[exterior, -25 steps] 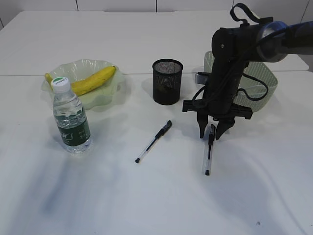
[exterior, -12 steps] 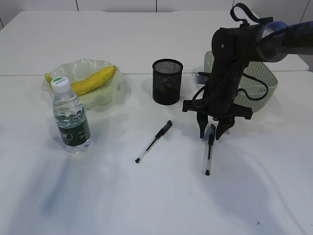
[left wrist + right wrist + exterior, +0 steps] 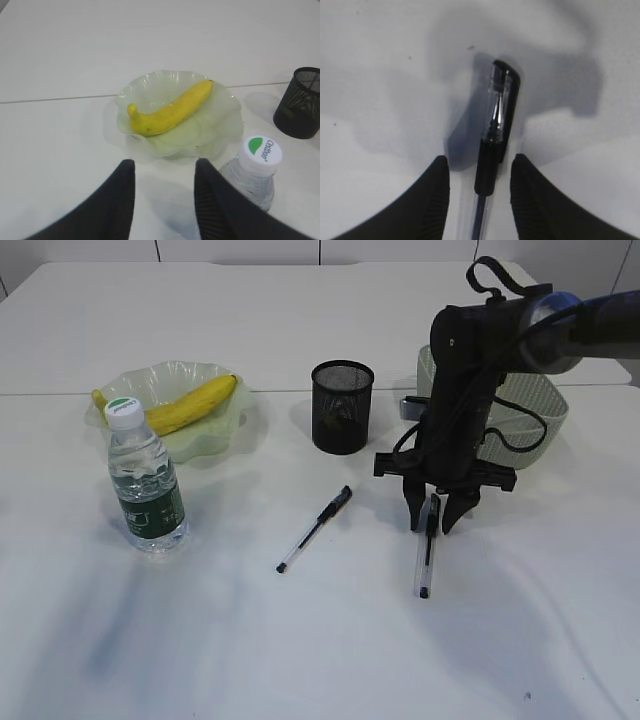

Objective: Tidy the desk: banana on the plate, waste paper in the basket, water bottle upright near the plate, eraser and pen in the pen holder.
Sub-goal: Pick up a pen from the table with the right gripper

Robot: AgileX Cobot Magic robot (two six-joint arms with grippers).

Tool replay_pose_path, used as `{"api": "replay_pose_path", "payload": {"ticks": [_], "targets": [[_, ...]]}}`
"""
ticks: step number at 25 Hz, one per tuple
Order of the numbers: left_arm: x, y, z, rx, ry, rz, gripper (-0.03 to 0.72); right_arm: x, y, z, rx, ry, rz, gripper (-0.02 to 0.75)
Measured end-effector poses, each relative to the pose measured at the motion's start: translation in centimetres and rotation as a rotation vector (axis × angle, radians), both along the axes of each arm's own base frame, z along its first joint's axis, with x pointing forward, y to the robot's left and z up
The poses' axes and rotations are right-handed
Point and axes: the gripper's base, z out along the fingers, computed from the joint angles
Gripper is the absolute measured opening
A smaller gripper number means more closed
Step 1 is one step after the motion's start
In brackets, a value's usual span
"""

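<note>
The banana (image 3: 190,403) (image 3: 170,110) lies in the pale green plate (image 3: 170,370) (image 3: 226,102). Just in front of the plate the water bottle (image 3: 148,485) (image 3: 259,160) stands upright. Two pens lie flat on the table: one (image 3: 315,530) at the middle, another (image 3: 425,560) (image 3: 495,140) right of it. My right gripper (image 3: 432,528) (image 3: 479,165) is open, pointing down, its fingers on either side of that second pen's capped end and not touching it. My left gripper (image 3: 165,167) is open and empty, hovering before the plate. The pen holder (image 3: 342,407) (image 3: 300,105) stands behind the pens. Eraser and waste paper are out of view.
The green perforated basket (image 3: 545,400) sits behind my right arm at the back right. A seam in the white table top runs across behind the plate and the pen holder.
My right gripper has sunk a little lower over the pen's capped end. Everything else has stayed where it was.
</note>
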Motion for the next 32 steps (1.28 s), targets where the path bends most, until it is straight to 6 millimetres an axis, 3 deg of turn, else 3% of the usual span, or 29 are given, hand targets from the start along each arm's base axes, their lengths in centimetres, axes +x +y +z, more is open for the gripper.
{"api": "replay_pose_path", "payload": {"ticks": [32], "targets": [[0.00,0.00,0.00,0.000,0.000,0.000,0.276,0.08,-0.17,-0.01,-0.018,-0.009,0.003,0.267]]}}
